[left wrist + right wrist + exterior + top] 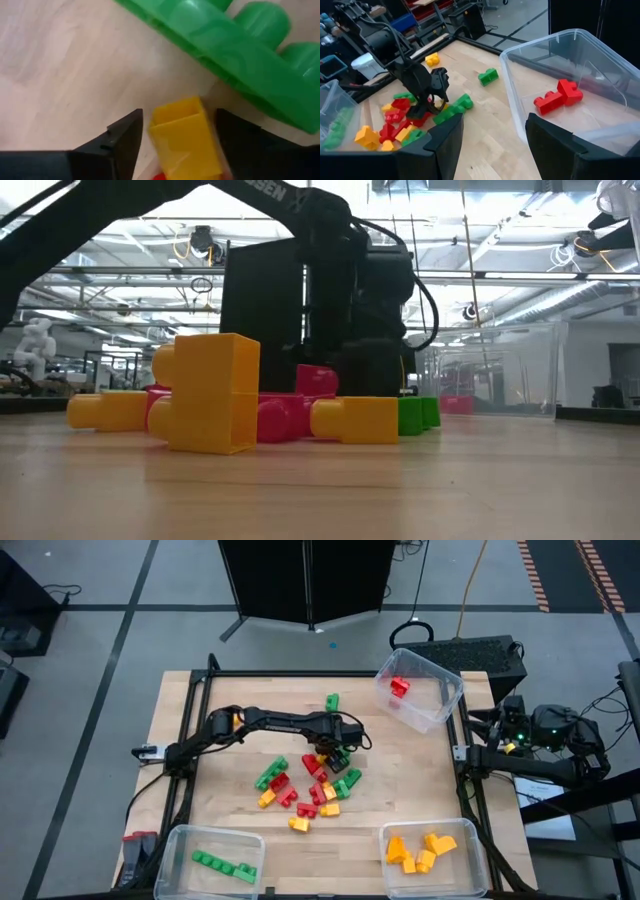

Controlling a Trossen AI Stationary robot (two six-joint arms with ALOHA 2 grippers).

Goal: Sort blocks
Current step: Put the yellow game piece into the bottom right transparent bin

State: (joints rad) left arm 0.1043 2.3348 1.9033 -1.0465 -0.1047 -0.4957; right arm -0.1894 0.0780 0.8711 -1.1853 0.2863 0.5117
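A pile of red, green and yellow blocks (pixel 310 788) lies mid-table. My left gripper (pixel 335 750) points down at the pile's far edge, open, its fingers on either side of a small yellow block (pixel 184 137) that rests on the wood beside a long green block (pixel 235 55). From across the table the left gripper (pixel 427 97) shows low over the pile. My right gripper (pixel 495 145) waits open and empty at the table's right edge. A single green block (pixel 332 701) lies apart toward the far edge. My left gripper comes at the yellow block from above, one finger (pixel 125 142) on each of two opposite sides. A thin strip of table shows between that finger and the block. The other finger (pixel 245 145) stands right at the block's side (pixel 210 135); whether it touches, I cannot tell.
Three clear bins stand at the table's corners: one with a red block (pixel 400 688) at the far right (pixel 440 675), one with green blocks at the near left (pixel 180 840), one with yellow blocks at the near right (pixel 470 865). A yellow block (pixel 237 720) lies by the left arm.
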